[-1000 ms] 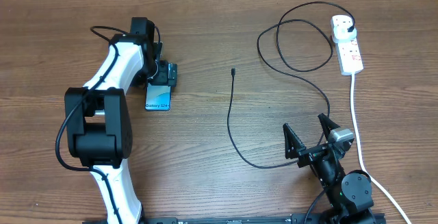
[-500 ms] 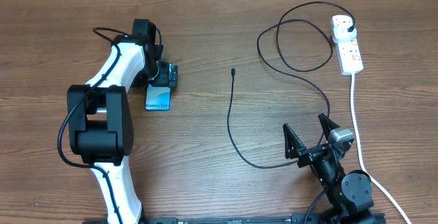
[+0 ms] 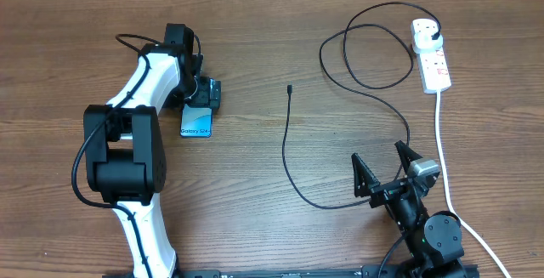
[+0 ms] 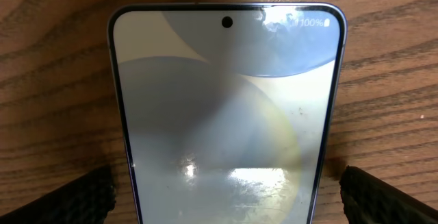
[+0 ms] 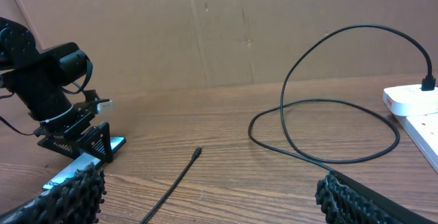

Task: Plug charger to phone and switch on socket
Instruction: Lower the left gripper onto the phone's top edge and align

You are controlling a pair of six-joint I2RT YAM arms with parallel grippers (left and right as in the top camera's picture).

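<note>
**Phone Sits Between Open Fingers, Charger Tip Lies Loose Mid-Surface**

The left hand (image 3: pixel 198 99) is down over the phone (image 3: pixel 195 123) on the left part of the wooden surface (image 3: pixel 238 201). Its jaws are spread wide to straddle the handset's width. In the left wrist view, the textured fingers (image 4: pixel 68 196) flank the phone's two long edges, with a thin strip of wood showing on each side. The phone lies flat and face up, its pale blue-white screen lit. A 100% battery reading shows beside the camera hole.

The charger (image 3: pixel 285 142) is not connected to the phone. Its small connector tip (image 3: pixel 290 88) rests on bare wood near the centre, well apart from the handset. From there the thin black cable runs toward the robot, curves right, then loops at the far right. It ends at a black plug (image 3: pixel 436 33) seated in the far end of the socket (image 3: pixel 431 54). The white strip with red markings lies at the far right, and its thick white cord (image 3: pixel 442 142) trails back toward the near edge. Whether its switch is on cannot be told.

The right hand (image 3: pixel 385 169) is at the near right, jaws spread wide and holding nothing, well above the charger's near bend. A brown cardboard wall (image 5: pixel 239 32) backs the scene.
</note>
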